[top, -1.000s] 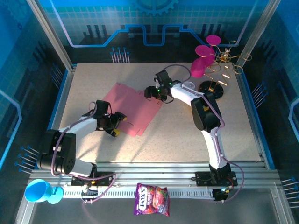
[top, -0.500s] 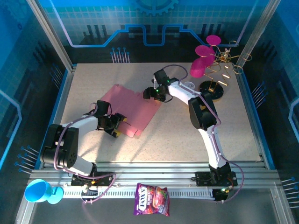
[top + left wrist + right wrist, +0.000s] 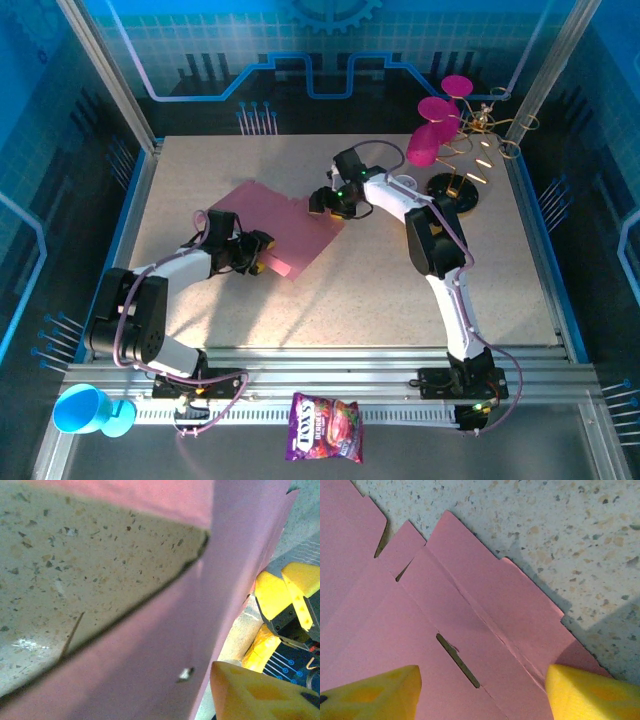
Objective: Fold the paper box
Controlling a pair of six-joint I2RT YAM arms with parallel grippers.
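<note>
The paper box (image 3: 290,215) is a flat pink blank on the table's middle left. Its near edge is raised off the table where my left gripper (image 3: 258,256) meets it. In the left wrist view the lifted pink sheet (image 3: 150,655) crosses in front of the jaws. One yellow finger (image 3: 250,695) stands just past the sheet's edge, well off centre, and the other finger is hidden behind the sheet. My right gripper (image 3: 325,200) hovers open over the blank's far right corner. Its yellow fingers (image 3: 370,695) straddle a creased panel (image 3: 470,610) with a narrow slot (image 3: 457,661).
Magenta cups (image 3: 438,118) hang on a wire stand (image 3: 465,185) at the far right of the table. A blue cup (image 3: 85,410) and a purple snack bag (image 3: 325,428) lie at the front rail, below the table's edge. Bare speckled tabletop (image 3: 400,290) stretches right of the blank.
My left gripper has shifted slightly at the blank's near edge, lifting it, and its jaws have narrowed. The right gripper has barely shifted.
</note>
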